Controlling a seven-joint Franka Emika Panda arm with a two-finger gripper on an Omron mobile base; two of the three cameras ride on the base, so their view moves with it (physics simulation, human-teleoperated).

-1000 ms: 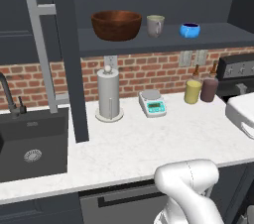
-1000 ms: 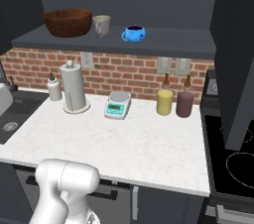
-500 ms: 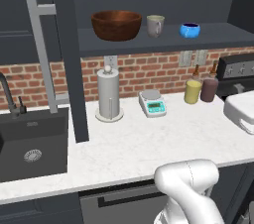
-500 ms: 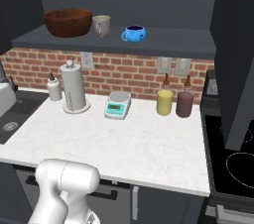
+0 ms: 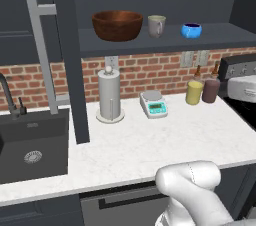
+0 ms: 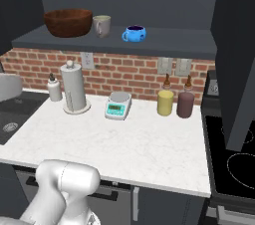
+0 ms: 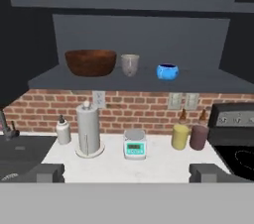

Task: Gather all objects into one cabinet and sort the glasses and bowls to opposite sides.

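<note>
I have the cabinet (image 5: 150, 40) open across the upper part of every view, its dark shelf carrying three pieces in a row. At the left end of the row sits the wooden bowl (image 5: 117, 24), upright; just to its right is a mug (image 5: 156, 25), near the bowl but apart from it; further right, with a clear gap, is the blue mug (image 5: 191, 30). From the right base view the order reads the same — wooden bowl (image 6: 68, 22), mug (image 6: 102, 25), blue mug (image 6: 134, 33) — and the hand view puts them mid-frame: wooden bowl (image 7: 91, 62), mug (image 7: 130, 64), blue mug (image 7: 167, 71).

The open cabinet door (image 5: 70, 55) hangs edge-on at the left of the left base view, its long grey bar handle (image 5: 42, 55) facing the sink (image 5: 32, 147).

On the counter (image 5: 150, 147) below, I see a paper towel holder (image 5: 109, 95), a white scale (image 5: 153, 104), and a yellow canister (image 5: 194, 92) touching or nearly touching a maroon canister (image 5: 210, 90) at the right. A small soap bottle (image 6: 54, 89) stands left of the towel holder in the right base view.

My gripper (image 7: 128, 173) sits at the bottom of the hand view, fingertips (image 7: 47, 172) wide apart, jaws open with nothing between them
</note>
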